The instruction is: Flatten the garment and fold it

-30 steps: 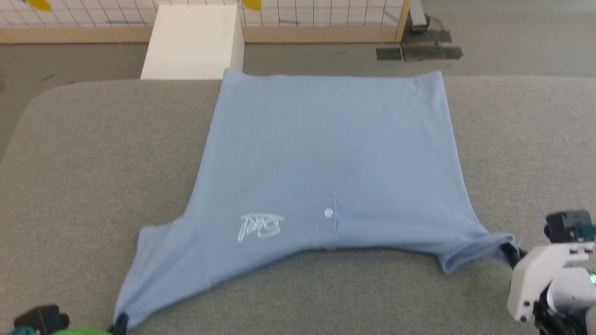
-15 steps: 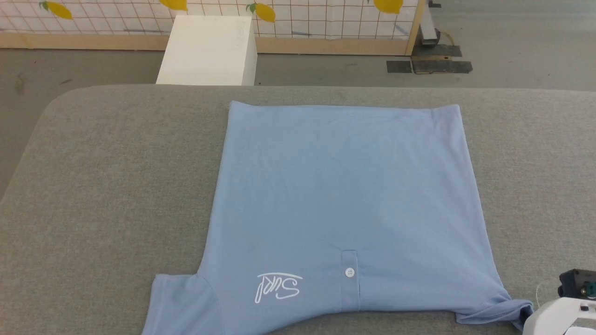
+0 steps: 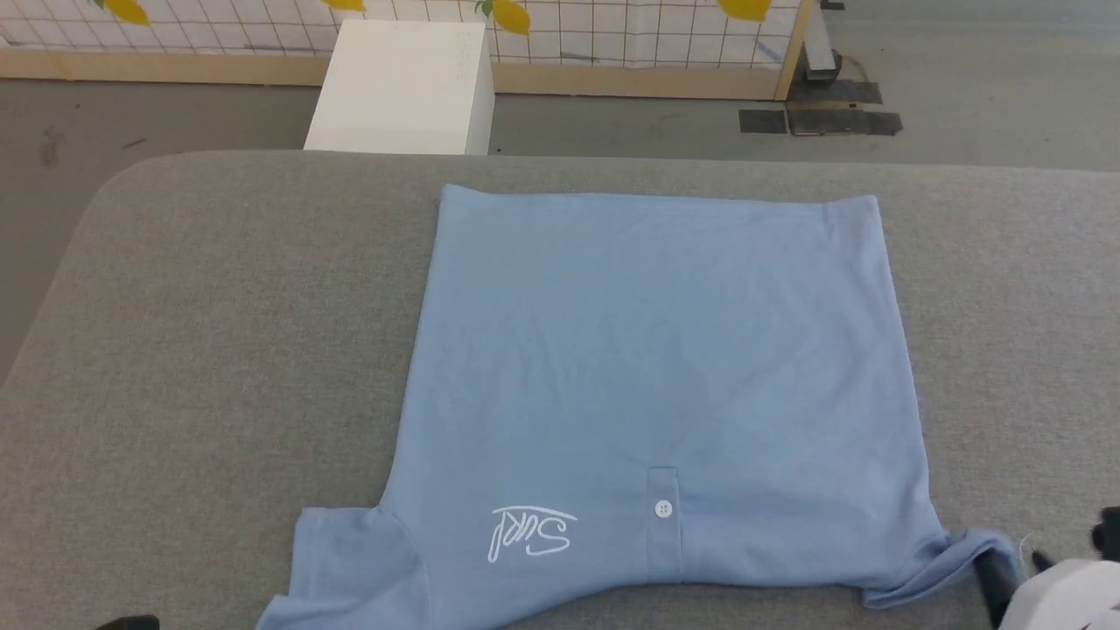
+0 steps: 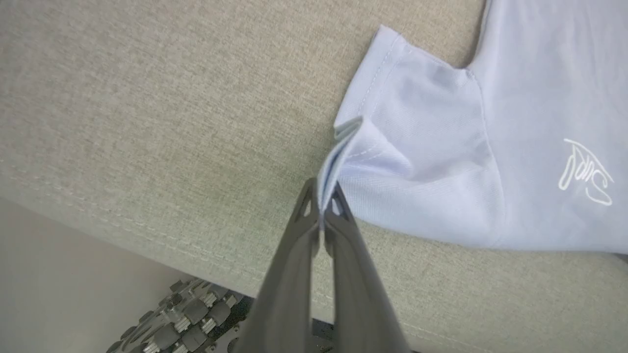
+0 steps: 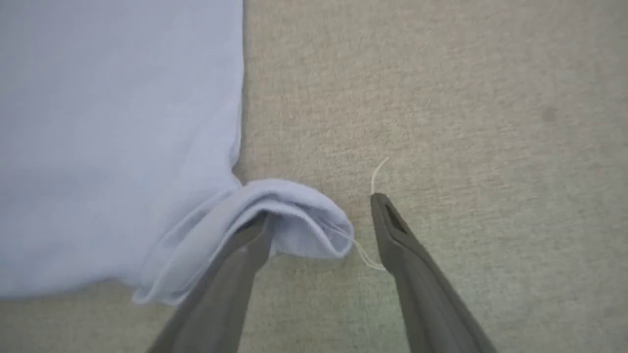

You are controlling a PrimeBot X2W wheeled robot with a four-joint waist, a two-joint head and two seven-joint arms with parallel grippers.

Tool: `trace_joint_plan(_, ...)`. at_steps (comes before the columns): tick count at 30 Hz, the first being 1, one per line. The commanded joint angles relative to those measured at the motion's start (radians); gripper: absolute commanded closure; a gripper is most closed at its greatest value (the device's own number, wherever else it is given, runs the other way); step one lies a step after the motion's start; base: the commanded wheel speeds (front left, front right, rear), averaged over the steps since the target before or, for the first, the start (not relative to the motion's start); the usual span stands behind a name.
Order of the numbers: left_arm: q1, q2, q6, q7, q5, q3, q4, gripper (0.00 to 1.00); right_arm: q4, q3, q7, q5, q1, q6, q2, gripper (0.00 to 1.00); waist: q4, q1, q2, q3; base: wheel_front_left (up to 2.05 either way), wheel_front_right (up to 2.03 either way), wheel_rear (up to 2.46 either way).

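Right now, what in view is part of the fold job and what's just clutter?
Job: shirt, spread on the table; left tool, shut on it; right tool, open at its edge.
Lying about: white box, lemon screen, loose thread.

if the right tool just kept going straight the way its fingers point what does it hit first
The polo shirt's curled sleeve: it sits between the fingers of the open right tool, against one of them. The other finger would likely meet just a loose white thread, then bare grey cushion.
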State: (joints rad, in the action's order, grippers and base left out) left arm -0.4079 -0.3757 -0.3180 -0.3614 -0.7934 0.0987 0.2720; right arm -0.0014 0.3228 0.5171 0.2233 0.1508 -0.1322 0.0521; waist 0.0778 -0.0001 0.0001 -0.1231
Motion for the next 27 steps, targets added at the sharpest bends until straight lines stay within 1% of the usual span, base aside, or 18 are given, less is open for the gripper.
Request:
trace_joint_plan(1, 0.024, 0.002, 0.009, 0.014, 0.008, -0.002, -0.001, 1.00, -0.024, 0.006, -0.036, 0.011, -0.001, 0.002, 0.000, 0.00, 0.002, 0.0001, -0.0001, -0.002, 0.00, 0.00, 0.00)
trace_joint_plan(3, 0.034, 0.004, 0.018, 0.026, 0.013, 0.002, -0.001, 1.00, -0.056, 0.030, -0.087, 0.012, -0.019, 0.002, 0.000, 0.00, 0.006, 0.0001, -0.0001, -0.005, 0.00, 0.00, 0.00)
trace_joint_plan(7, 0.059, 0.007, 0.027, 0.037, 0.025, 0.019, 0.002, 1.00, -0.094, 0.044, -0.185, 0.014, -0.089, 0.002, -0.001, 0.00, 0.025, 0.0001, -0.0001, -0.016, 0.00, 0.00, 0.00)
trace_joint_plan(10, 0.077, 0.011, 0.033, 0.045, 0.033, 0.029, 0.008, 1.00, -0.089, 0.037, -0.267, 0.031, -0.165, 0.002, 0.001, 0.00, 0.045, 0.0001, -0.0001, -0.028, 0.00, 0.00, 0.00)
trace_joint_plan(12, 0.089, 0.012, 0.036, 0.046, 0.038, 0.037, 0.012, 1.00, -0.066, 0.029, -0.313, 0.024, -0.222, 0.002, 0.019, 0.00, 0.061, 0.0001, -0.0001, -0.041, 0.00, 0.00, 0.00)
trace_joint_plan(14, 0.106, 0.013, 0.042, 0.050, 0.043, 0.044, 0.014, 1.00, -0.019, 0.024, -0.343, 0.014, -0.289, 0.002, 0.042, 0.00, 0.080, 0.0001, -0.0001, -0.058, 0.00, 0.00, 0.00)
trace_joint_plan(15, 0.122, 0.014, 0.050, 0.053, 0.045, 0.052, 0.014, 1.00, 0.041, 0.018, -0.363, 0.004, -0.364, 0.002, 0.067, 0.00, 0.097, 0.0001, -0.0001, -0.077, 0.00, 0.00, 0.00)
trace_joint_plan(17, 0.142, 0.016, 0.058, 0.058, 0.050, 0.059, 0.014, 1.00, 0.111, 0.018, -0.378, -0.005, -0.450, 0.002, 0.093, 0.00, 0.117, 0.0001, -0.0001, -0.102, 0.00, 0.00, 0.00)
trace_joint_plan(18, 0.164, 0.020, 0.068, 0.063, 0.051, 0.069, 0.015, 1.00, 0.190, 0.019, -0.385, -0.019, -0.542, 0.002, 0.121, 0.00, 0.137, 0.0001, -0.0001, -0.132, 0.00, 0.00, 0.00)
trace_joint_plan(20, 0.192, 0.029, 0.082, 0.067, 0.051, 0.083, 0.015, 1.00, 0.284, 0.020, -0.382, -0.046, -0.638, 0.002, 0.154, 0.00, 0.160, 0.0001, -0.0001, -0.165, 0.00, 0.00, 0.00)
trace_joint_plan(24, 0.242, 0.047, 0.102, 0.080, 0.050, 0.102, 0.002, 1.00, 0.434, 0.002, -0.335, -0.099, -0.790, 0.002, 0.210, 0.00, 0.206, 0.0001, -0.0001, -0.227, 0.00, 0.00, 0.00)
trace_joint_plan(25, 0.266, 0.056, 0.112, 0.086, 0.050, 0.112, -0.009, 1.00, 0.495, 0.007, -0.287, -0.123, -0.853, 0.002, 0.232, 0.00, 0.229, 0.0001, -0.0001, -0.257, 0.00, 0.00, 0.00)
trace_joint_plan(27, 0.286, 0.065, 0.124, 0.091, 0.049, 0.124, -0.020, 1.00, 0.551, 0.024, -0.219, -0.143, -0.908, 0.002, 0.247, 0.00, 0.250, 0.0001, -0.0001, -0.284, 0.00, 0.00, 0.00)
